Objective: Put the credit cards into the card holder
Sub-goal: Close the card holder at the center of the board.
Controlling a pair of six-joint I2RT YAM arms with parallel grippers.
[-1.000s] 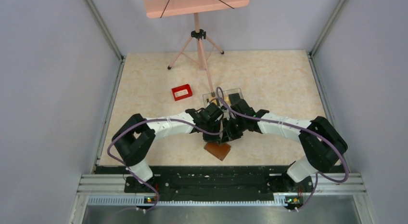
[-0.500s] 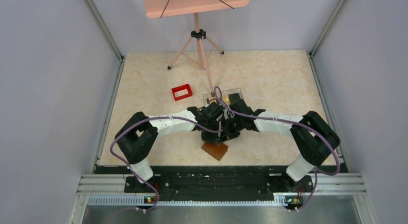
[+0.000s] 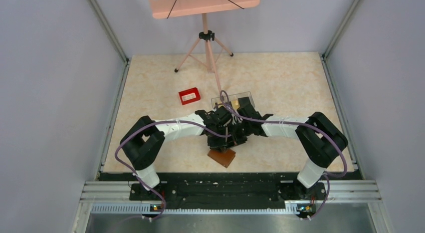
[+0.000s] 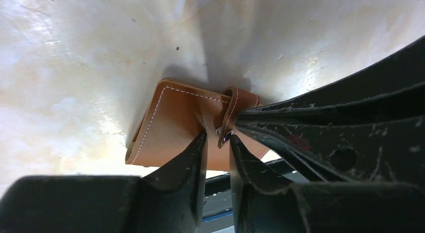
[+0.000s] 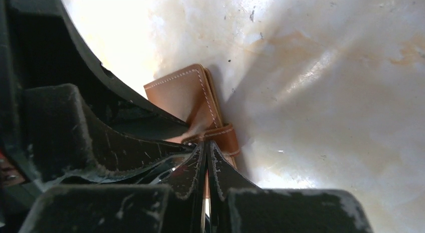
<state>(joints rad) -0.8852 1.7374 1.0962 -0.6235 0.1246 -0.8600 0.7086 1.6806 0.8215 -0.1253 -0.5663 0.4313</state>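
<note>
**Card holder (image 3: 222, 157) changes hands at the strap**

Handover, right now! My left fingers (image 4: 193, 158) have just eased off. There's a narrow gap between them, with the snap end of the strap (image 4: 231, 105) standing loose in it and nothing clamped. My right fingers (image 5: 220, 173) have snapped together and are pressed tight, tips right on that same strap. From both wrist views I read that as a pinch on the leather. The holder itself lies folded shut, orange face up, on the bench (image 3: 280, 82), in the middle near the front edge and directly under both wrists.

What it means: the strap now looks like the right side's to peel back, and the left is free to steady the body or go for a card. The holder isn't open yet, and no credit card shows in either grip or anywhere else I can make out. Loading hasn't started.

Against a second ago, the right elbow has swung in toward the centre and the holder has slid slightly left. The red tray (image 3: 189, 96) and clear box (image 3: 240, 97) behind haven't budged.
</note>
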